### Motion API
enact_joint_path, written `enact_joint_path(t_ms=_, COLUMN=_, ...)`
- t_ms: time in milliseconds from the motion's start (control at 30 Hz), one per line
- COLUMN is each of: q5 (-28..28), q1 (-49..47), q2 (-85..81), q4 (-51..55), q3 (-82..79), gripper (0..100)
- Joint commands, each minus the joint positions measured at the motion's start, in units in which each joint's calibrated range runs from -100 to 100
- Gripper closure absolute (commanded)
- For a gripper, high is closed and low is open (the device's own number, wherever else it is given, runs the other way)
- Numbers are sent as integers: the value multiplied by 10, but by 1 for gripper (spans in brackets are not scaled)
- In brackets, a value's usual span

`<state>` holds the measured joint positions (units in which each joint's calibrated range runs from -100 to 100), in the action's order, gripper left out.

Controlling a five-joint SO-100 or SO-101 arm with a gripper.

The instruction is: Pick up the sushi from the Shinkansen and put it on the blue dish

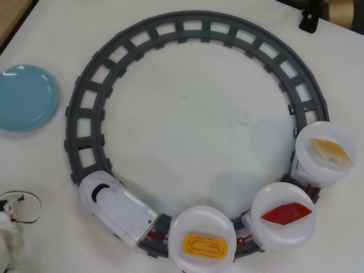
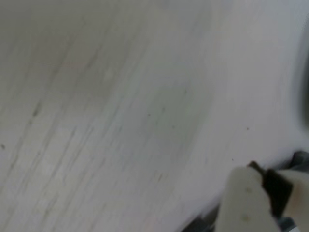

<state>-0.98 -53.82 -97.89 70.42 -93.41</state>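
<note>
In the overhead view the white Shinkansen [image 1: 116, 207] sits at the lower left of a grey ring track [image 1: 85, 114] and pulls three cars topped with white plates. The red diamond sushi [image 1: 286, 213] lies flat on the middle plate [image 1: 283, 196] at the lower right. At the left edge, outside the track, the blue dish [image 1: 25, 96] holds nothing. Of my gripper [image 2: 270, 198], only a blurred corner shows in the wrist view, with one pale finger [image 2: 246, 203] over bare table. Whether it is open or shut I cannot tell.
A yellow-orange ridged piece [image 1: 205, 245] lies on the plate behind the train. A pale orange-and-white piece [image 1: 330, 151] lies on the last plate. A white part with a reddish loop [image 1: 14, 219] sits at the bottom left corner, and a dark object [image 1: 310, 17] at the top right.
</note>
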Motion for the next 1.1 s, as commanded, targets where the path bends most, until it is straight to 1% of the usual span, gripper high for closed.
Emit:
enact_joint_path(t_ms=0, q5=-2, q1=-1, q2=-2, q4=4, q3=-1, gripper=97)
enact_joint_path(t_ms=1067, q5=-3, q1=-1, q2=-2, q4=2, q3=0, gripper=97)
